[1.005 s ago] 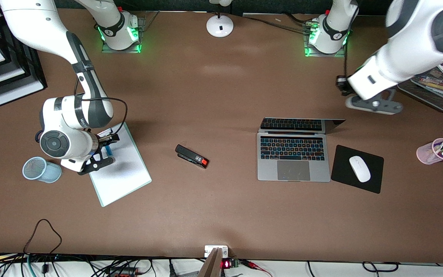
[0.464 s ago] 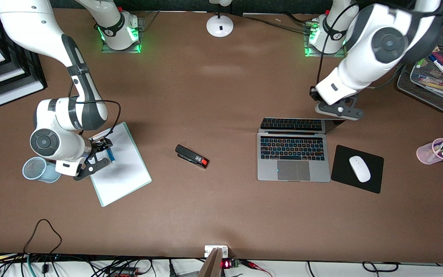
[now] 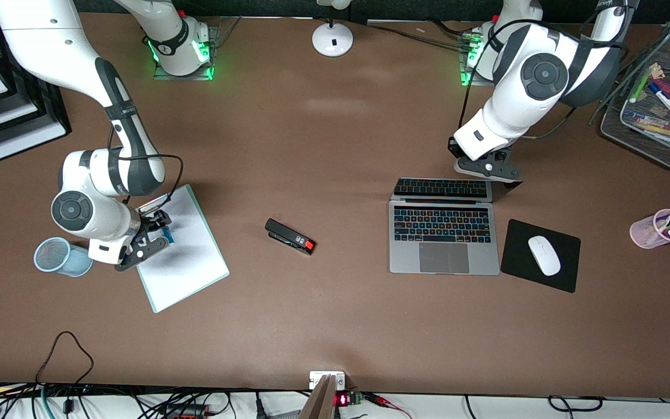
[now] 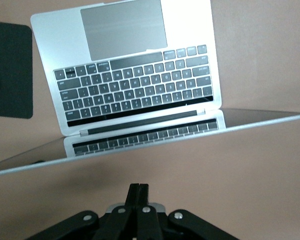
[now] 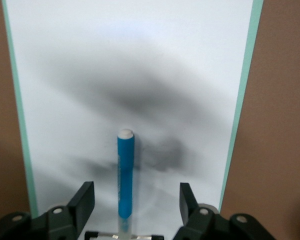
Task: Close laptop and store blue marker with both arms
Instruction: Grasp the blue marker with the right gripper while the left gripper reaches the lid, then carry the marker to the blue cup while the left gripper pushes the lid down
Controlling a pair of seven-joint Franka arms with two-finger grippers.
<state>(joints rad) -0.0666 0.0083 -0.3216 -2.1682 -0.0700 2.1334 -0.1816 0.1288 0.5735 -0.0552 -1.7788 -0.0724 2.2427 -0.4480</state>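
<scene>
The laptop [image 3: 444, 233] lies open on the table, its lid [image 3: 445, 187] tilted back toward the robots' bases. My left gripper [image 3: 489, 173] hangs shut and empty just by the lid's back edge. In the left wrist view the shut gripper [image 4: 139, 189] points at the lid's rim [image 4: 270, 120], with the keyboard [image 4: 135, 90] past it. The blue marker [image 3: 166, 235] lies on the white clipboard [image 3: 186, 256]. My right gripper [image 3: 157, 228] is low over it. In the right wrist view the gripper [image 5: 136, 197] is open, and the marker [image 5: 125, 175] lies between the fingers [image 5: 85, 200], touching neither.
A black stapler [image 3: 290, 236] lies mid-table. A white mouse [image 3: 544, 255] sits on a black pad [image 3: 515, 267] beside the laptop. A blue mesh cup [image 3: 61, 256] lies by the right arm's wrist. A pink cup of markers [image 3: 660, 228] and a mesh tray [image 3: 637, 137] stand at the left arm's end.
The left arm swung in from its end of the table to the laptop's lid. The right gripper's fingers drew closer around the marker and its wrist shifted slightly.
</scene>
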